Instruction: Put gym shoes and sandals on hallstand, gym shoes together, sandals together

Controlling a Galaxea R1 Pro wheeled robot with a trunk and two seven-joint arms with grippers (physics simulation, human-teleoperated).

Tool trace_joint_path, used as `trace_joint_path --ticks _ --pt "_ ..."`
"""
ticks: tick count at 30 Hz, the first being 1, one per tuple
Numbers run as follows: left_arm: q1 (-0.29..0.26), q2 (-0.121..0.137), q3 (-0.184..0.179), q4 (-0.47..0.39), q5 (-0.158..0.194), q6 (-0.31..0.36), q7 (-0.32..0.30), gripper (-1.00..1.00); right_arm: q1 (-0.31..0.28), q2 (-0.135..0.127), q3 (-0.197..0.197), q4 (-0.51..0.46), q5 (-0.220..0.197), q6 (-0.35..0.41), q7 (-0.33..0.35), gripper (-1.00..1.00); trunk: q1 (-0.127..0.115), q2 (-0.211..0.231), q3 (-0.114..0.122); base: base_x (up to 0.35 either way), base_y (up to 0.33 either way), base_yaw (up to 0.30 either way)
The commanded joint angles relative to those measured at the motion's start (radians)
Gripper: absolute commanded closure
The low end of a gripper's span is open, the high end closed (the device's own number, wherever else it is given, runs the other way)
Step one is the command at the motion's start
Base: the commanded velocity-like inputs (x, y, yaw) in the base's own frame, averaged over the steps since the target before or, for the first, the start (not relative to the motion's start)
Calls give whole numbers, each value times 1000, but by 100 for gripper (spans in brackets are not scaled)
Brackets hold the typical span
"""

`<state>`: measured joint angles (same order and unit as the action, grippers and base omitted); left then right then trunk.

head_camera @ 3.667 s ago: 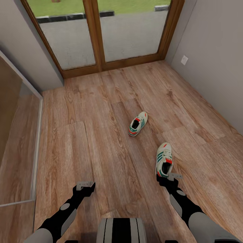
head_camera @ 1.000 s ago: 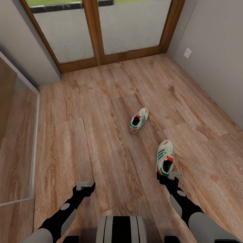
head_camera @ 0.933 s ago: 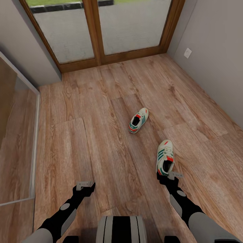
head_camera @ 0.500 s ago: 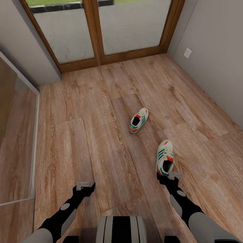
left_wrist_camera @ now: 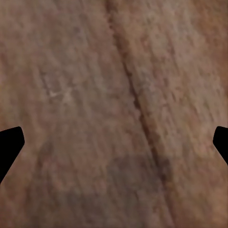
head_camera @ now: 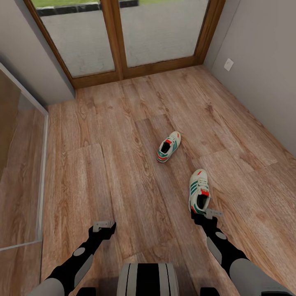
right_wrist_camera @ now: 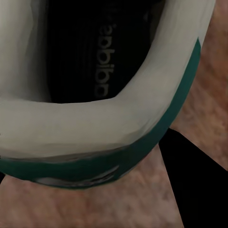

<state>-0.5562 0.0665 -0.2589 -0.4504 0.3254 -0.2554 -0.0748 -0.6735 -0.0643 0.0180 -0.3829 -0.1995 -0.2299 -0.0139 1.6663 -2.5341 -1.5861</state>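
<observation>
Two white gym shoes with green stripes lie on the wood corridor floor (head_camera: pixel 123 164). The far gym shoe (head_camera: pixel 168 146) rests mid-floor. The near gym shoe (head_camera: pixel 199 191) points its toe away from me, and my right gripper (head_camera: pixel 207 213) is at its heel. In the right wrist view the heel collar (right_wrist_camera: pixel 95 128) sits close up with one dark finger (right_wrist_camera: pixel 190 175) outside it, the jaws still apart around the heel. My left gripper (head_camera: pixel 102 225) hovers open over bare planks (left_wrist_camera: pixel 114 95), fingertips wide apart. The sandals and the hallstand are out of view.
Wood-framed glass doors (head_camera: pixel 117 41) close off the far end. A grey wall with an outlet (head_camera: pixel 228 64) runs along the right. A tall framed panel (head_camera: pixel 41 176) lines the left side. Open floor lies between the shoes and the left panel.
The near gym shoe has shifted slightly left, its toe swinging left, while the right gripper stayed at its heel. The left arm and far shoe are unchanged.
</observation>
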Motion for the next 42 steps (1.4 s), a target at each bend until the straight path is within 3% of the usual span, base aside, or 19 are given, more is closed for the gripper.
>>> trace_joint_path --ticks 1,34,42 --pt "-1 1 -6 1 11 -4 -2 -100 -1 0 2 1 -8 -3 -1 100 0 0 0 0 0 0" --pt "-1 1 -6 1 11 -4 -2 -100 -1 -1 2 -14 -8 -2 0 100 0 0 0 0 0 0" --pt "-1 -5 -11 4 11 -4 -3 -100 0 -4 -2 -24 -4 51 -1 100 0 0 0 0 0 0"
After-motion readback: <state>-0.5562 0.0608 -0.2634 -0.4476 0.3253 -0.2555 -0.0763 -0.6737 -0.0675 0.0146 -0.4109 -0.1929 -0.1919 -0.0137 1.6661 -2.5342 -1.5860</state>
